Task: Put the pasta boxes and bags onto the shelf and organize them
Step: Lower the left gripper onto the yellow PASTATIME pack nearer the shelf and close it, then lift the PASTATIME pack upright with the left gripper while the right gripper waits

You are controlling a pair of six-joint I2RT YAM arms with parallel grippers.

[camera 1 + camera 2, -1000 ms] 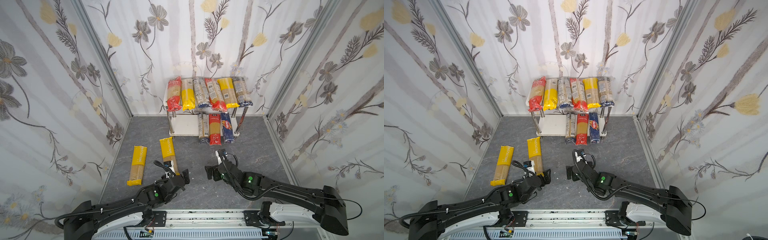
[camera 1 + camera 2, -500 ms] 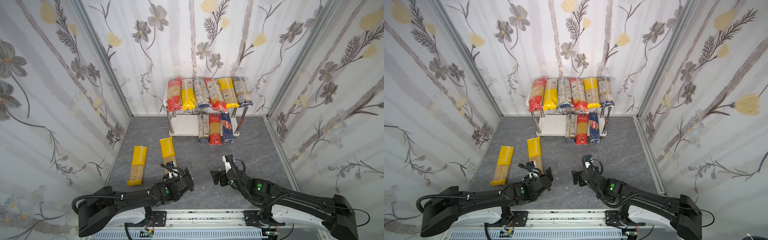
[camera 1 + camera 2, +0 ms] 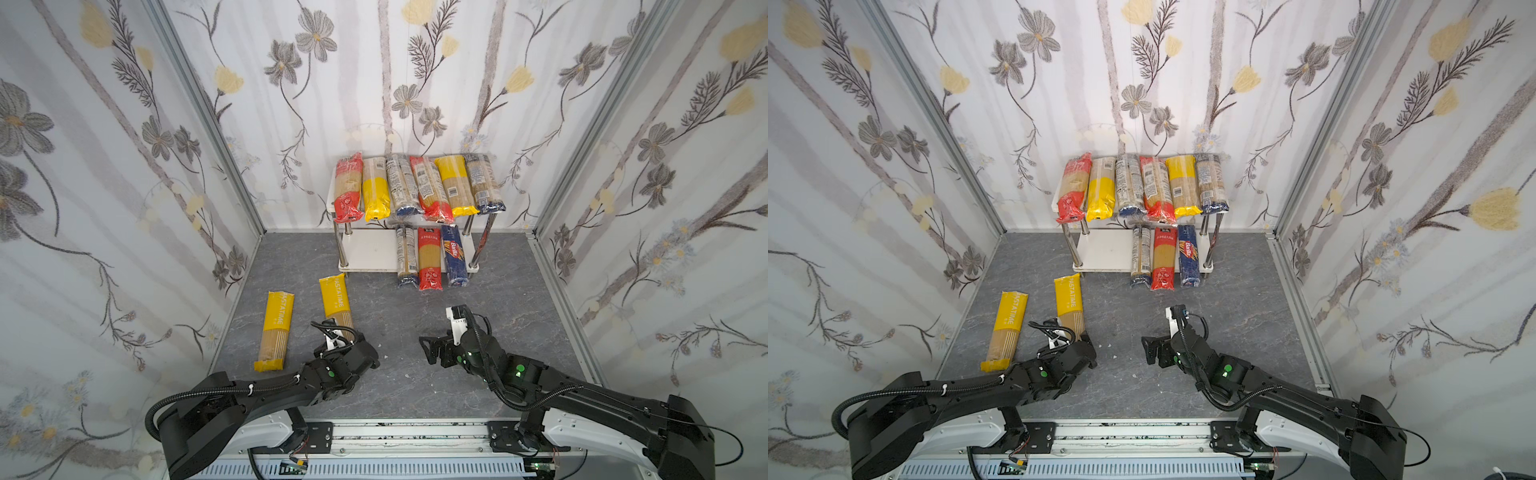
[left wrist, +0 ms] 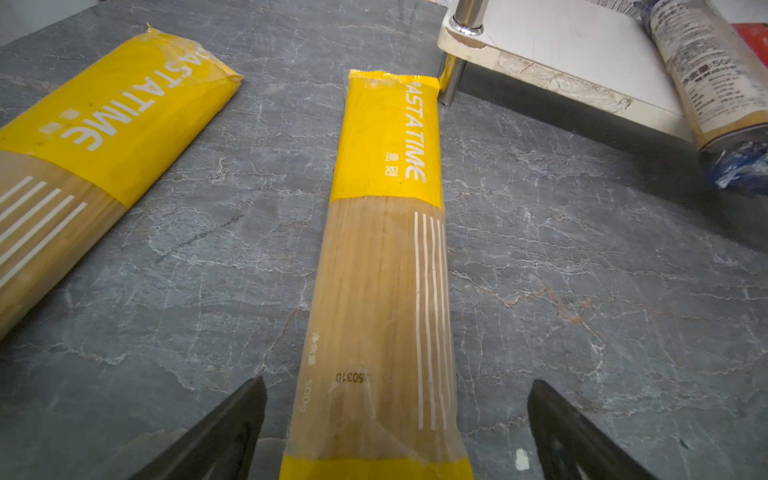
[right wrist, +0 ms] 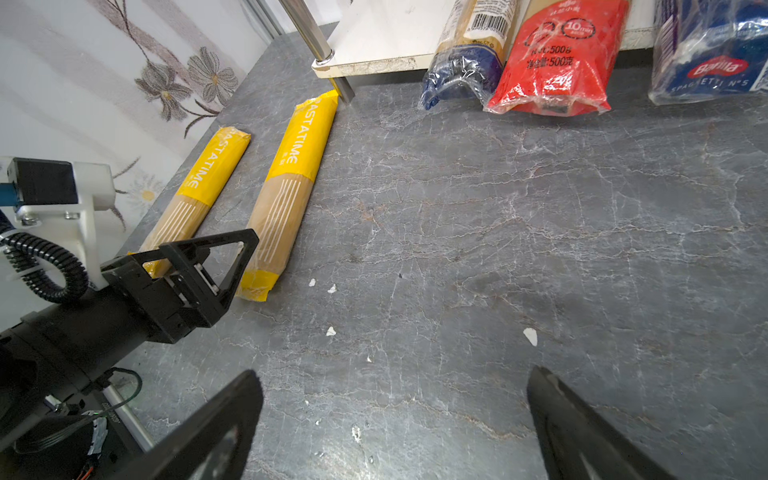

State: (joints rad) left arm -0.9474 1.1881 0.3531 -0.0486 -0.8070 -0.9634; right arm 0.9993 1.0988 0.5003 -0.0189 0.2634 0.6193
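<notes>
Gaping wide, left gripper (image 4: 397, 382) frames a yellow pack (image 4: 386, 270), near end cut off; right gripper (image 5: 394, 372), equally wide, faces open floor (image 5: 498, 208).

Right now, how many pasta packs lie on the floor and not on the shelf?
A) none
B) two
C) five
B: the yellow pack by the wall and the second yellow pack lie on the grey floor; the rest sit on the shelf.

Both arms reach forward and sit low. The left gripper (image 4: 397, 384) has its jaws wide open. The right gripper (image 5: 395, 372) is wide open too.
</notes>
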